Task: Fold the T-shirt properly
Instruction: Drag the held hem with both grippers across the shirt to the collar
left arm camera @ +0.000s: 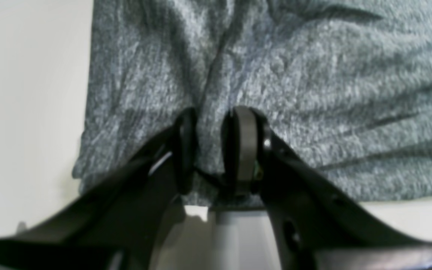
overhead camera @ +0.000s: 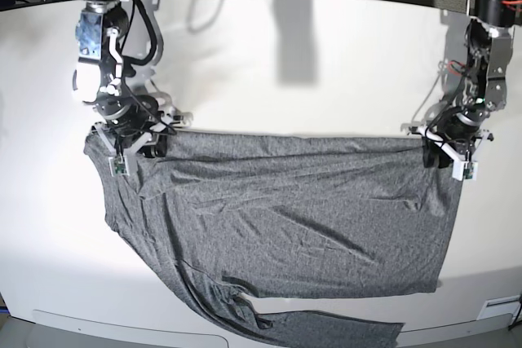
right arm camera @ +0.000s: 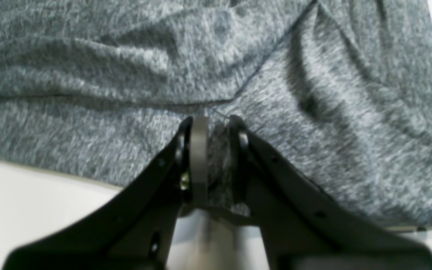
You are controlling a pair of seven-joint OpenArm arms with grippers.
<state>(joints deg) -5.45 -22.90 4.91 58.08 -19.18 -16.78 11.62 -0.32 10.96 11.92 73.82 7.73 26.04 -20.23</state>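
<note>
Black left gripper (left arm camera: pixel 208 150) and right gripper (right arm camera: pixel 212 165) each pinch the T-shirt's far edge.

Left gripper clamps a fold of grey knit at one top corner; right gripper bites cloth at the other corner, beside a seam. T-shirt (overhead camera: pixel 285 218) lies spread on the white desk (overhead camera: pixel 285 63), far edge stretched between both grippers, one long sleeve (overhead camera: pixel 326 328) trailing along the near desk edge.
</note>
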